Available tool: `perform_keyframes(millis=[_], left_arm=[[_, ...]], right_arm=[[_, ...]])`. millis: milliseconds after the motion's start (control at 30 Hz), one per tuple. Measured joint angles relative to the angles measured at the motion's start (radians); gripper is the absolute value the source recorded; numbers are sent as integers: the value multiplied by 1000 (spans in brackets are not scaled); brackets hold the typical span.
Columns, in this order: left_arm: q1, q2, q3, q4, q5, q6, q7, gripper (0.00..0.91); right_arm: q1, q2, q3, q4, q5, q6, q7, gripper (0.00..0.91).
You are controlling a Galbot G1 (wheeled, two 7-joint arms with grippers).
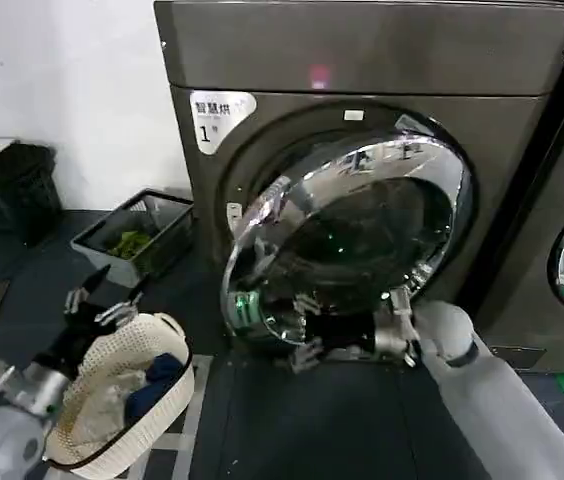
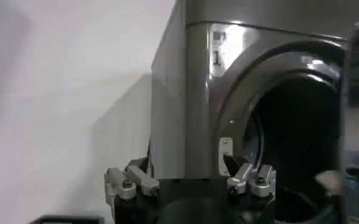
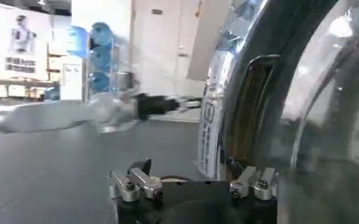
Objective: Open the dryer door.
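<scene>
Dryer door (image 1: 352,235) ajar: rigid, hinged, slick chrome, best pulled by its lower rim, where right gripper (image 1: 307,350) sits, fingers apart.

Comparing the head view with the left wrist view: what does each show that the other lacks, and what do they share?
Head view alone: the whole round chrome-ringed dark-glass dryer door swung partly open, the right pincer at its lower edge, a white woven laundry basket, and a dark crate on the floor. Left wrist view alone: the bare drum opening and a small metal latch plate. Both: the grey dryer cabinet, the door's edge and the open left pincer.
</scene>
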Motion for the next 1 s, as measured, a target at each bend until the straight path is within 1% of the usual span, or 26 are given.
perform_keyframes(millis=[133, 267, 533, 633, 767, 900, 1000], left_arm=[[-73, 53, 88, 57, 20, -21, 50, 907], [-133, 77, 208, 108, 18, -47, 74, 907], [-314, 62, 473, 215, -59, -70, 125, 907], [-391, 40, 558, 247, -79, -69, 127, 907], [-493, 10, 659, 284, -78, -68, 137, 907], [-562, -27, 743, 313, -73, -69, 156, 907], [-601, -61, 793, 335, -63, -70, 173, 907]], right_arm=[[-39, -2, 35, 8, 3, 16, -71, 907], [-81, -23, 73, 29, 5, 28, -159, 907], [-180, -74, 185, 51, 42, 54, -271, 907], [-213, -76, 253, 33, 49, 63, -280, 907], [-260, -79, 390, -21, 56, 73, -310, 907], [-310, -67, 539, -79, 36, 102, -311, 907], [-355, -46, 659, -108, 36, 112, -311, 907]])
